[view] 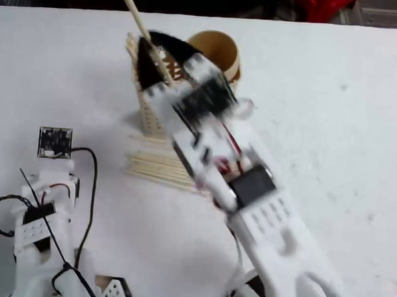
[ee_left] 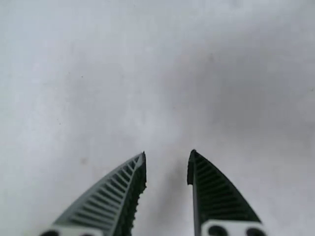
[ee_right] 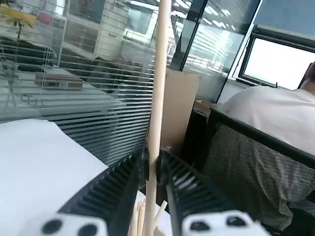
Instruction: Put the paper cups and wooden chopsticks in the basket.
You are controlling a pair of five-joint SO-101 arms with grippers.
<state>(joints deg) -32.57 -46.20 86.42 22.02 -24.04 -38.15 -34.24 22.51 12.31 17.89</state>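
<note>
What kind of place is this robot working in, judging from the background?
Probably an office or a lab: slatted blinds, a mesh-backed office chair and a plain white table.

The right tool (ee_right: 153, 164) is clamped on a single wooden chopstick (ee_right: 160, 73), both ribbed black jaws pressed against its sides. The stick runs straight through the grip and well out past the tips. More chopstick ends (ee_right: 142, 219) show between the jaws, close to the tool body. The white counter (ee_right: 39, 167) lies beyond, with window blinds (ee_right: 83, 83) behind it.
</note>
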